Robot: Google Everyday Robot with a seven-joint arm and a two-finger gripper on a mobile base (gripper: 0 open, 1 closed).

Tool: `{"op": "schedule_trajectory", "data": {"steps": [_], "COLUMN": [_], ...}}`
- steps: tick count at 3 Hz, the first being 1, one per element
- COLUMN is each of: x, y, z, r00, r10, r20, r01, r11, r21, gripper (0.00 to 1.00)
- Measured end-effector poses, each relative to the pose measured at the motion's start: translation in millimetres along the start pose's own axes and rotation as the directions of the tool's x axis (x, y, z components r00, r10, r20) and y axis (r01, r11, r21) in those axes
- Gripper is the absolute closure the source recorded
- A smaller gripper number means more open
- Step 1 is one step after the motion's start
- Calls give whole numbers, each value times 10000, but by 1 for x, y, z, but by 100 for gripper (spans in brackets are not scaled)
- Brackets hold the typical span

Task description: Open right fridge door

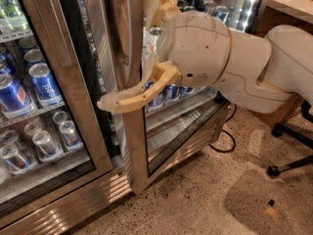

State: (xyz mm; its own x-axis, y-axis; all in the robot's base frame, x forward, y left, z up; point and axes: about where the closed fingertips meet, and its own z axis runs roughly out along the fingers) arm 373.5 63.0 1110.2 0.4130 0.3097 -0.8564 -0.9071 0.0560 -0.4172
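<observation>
Gripper: the gripper (131, 48) is at the free edge of the right fridge door, ahead of the bulky white wrist (195, 48).
Jaws: apart; the lower tan finger (132, 98) lies across the front of the steel frame and points left, while the upper finger (164, 4) rises beside the frame and leaves the view at the top.
Right fridge door: the right fridge door (134, 151) stands ajar, its near edge swung out from the cabinet and its bottom rail angling back to the right.
LED strip: the LED strip (253, 4) glows at the door's far side.
Left door: the left door (73, 106) is closed, with blue Pepsi cans (44, 84) behind its glass.
Floor: the speckled floor (195, 199) carries a black cable (222, 143) and a chair base (288, 165).
</observation>
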Motion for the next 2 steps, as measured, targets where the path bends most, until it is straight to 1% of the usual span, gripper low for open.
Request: {"op": "schedule_trajectory", "data": {"steps": [1,2], "x": [-3,-3], "y": [6,5], "z": [4,3], "r00": [10000,10000], "r10": [-59,-59], "r20": [19,19], "r01": [59,59], "r11": [9999,9999], "r21": [-153,-153], "gripper": [0,0]}}
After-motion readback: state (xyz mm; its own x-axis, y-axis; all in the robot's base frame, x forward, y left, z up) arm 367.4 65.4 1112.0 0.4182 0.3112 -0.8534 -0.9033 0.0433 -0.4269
